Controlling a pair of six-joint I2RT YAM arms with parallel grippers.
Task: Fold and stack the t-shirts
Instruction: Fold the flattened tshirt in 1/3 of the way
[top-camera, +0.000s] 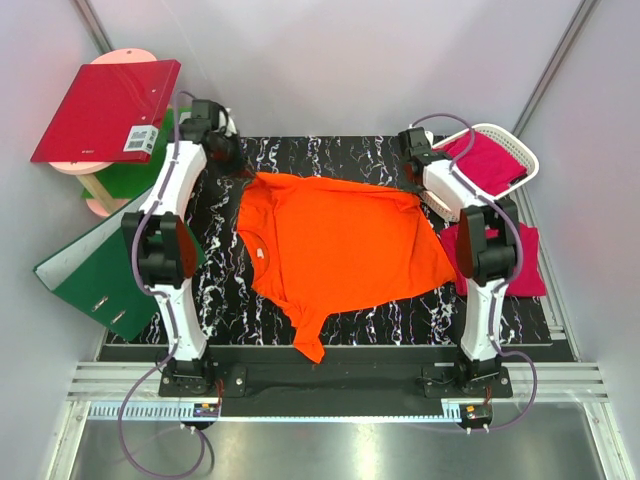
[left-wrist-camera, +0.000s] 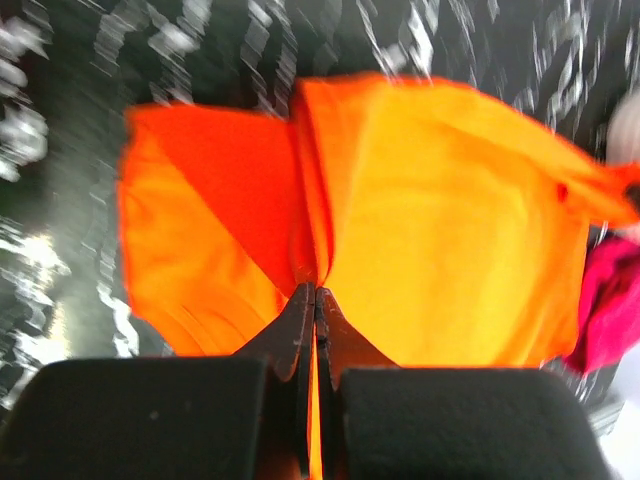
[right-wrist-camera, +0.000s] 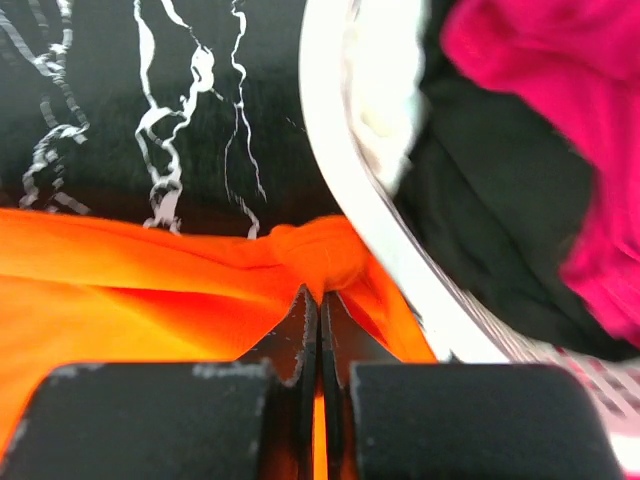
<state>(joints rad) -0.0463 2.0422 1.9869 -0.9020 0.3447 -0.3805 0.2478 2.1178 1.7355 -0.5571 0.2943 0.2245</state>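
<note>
At the far left, well outside the left jaws, a stiff red ring binder (top-camera: 105, 110) lies on a round pale stand, and a stiff green ring binder (top-camera: 92, 272) hangs tilted over the left edge of the black, white-veined marble-pattern table (top-camera: 225, 300); both are well apart from the cloth. The left gripper (top-camera: 240, 165) has its jaws pressed fully together, and a thin fold of the bright orange short-sleeved cloth t-shirt (top-camera: 335, 250) is pinched between them at the shirt's far left corner. In the blurred left wrist view the gripper (left-wrist-camera: 316, 292) shows no gap, and the orange shirt (left-wrist-camera: 450, 220) fans out ahead of the jaws to both sides. The shirt's far edge runs from these jaws across to the right jaws, while its body lies flat on the table, nearer the arm bases than either pair of jaws, one sleeve pointing at the near edge. The right gripper (top-camera: 412, 180) is likewise closed tight; in its wrist view (right-wrist-camera: 318, 292) a bunched knot of the orange cloth (right-wrist-camera: 320, 250) sits clamped at the tips. Just right of these jaws curves the rim of a white plastic lattice basket (right-wrist-camera: 340, 150), close beside the knot; I cannot tell whether they touch. Inside it lies a crumpled magenta-pink cloth shirt (right-wrist-camera: 540, 60), and a second magenta-pink shirt (top-camera: 528, 262) lies on the table, right of the right arm and nearer the arm bases than its jaws
</note>
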